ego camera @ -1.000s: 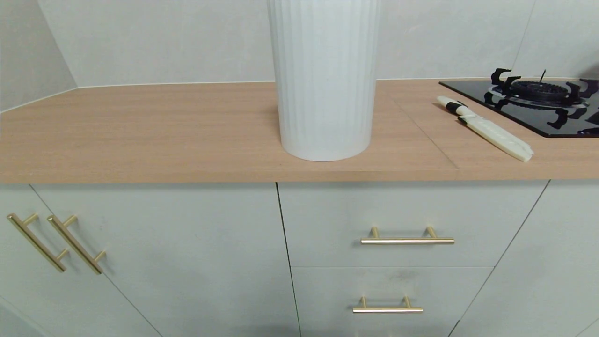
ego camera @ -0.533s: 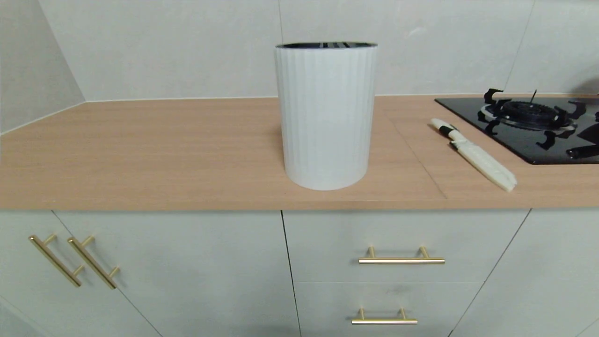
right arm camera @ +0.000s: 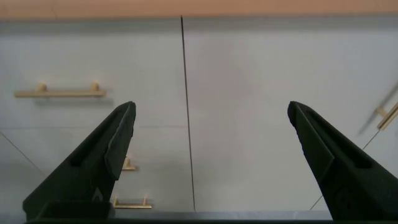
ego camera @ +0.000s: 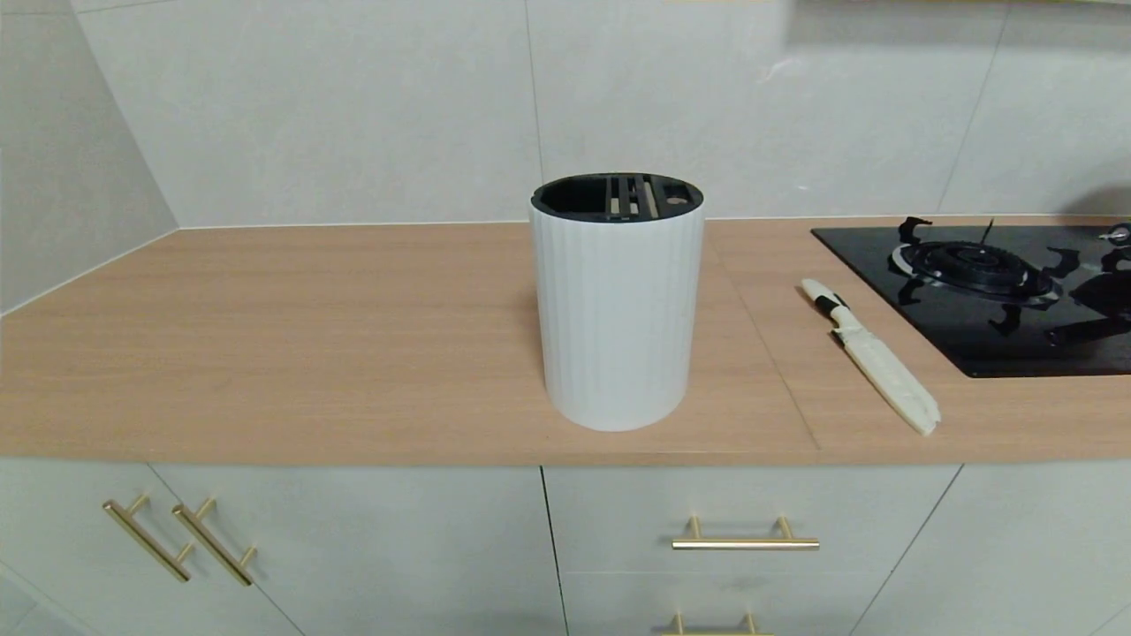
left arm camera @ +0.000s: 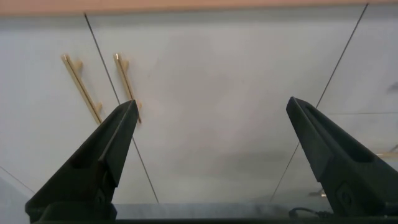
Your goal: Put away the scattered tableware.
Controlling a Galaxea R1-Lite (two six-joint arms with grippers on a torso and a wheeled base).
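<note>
One knife [ego camera: 870, 358] lying on worktop [ego camera: 309, 353]: lift spread, empty right gripper [right arm camera: 210, 107], pinch handle [ego camera: 820, 299], lower blade-first into slotted holder [ego camera: 617, 309].

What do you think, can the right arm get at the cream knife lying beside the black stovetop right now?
Probably yes, once raised. The open right end effector faces grey cabinet fronts below the wooden countertop; the cream knife lies uncovered on top, apart from the white ribbed holder.
</note>
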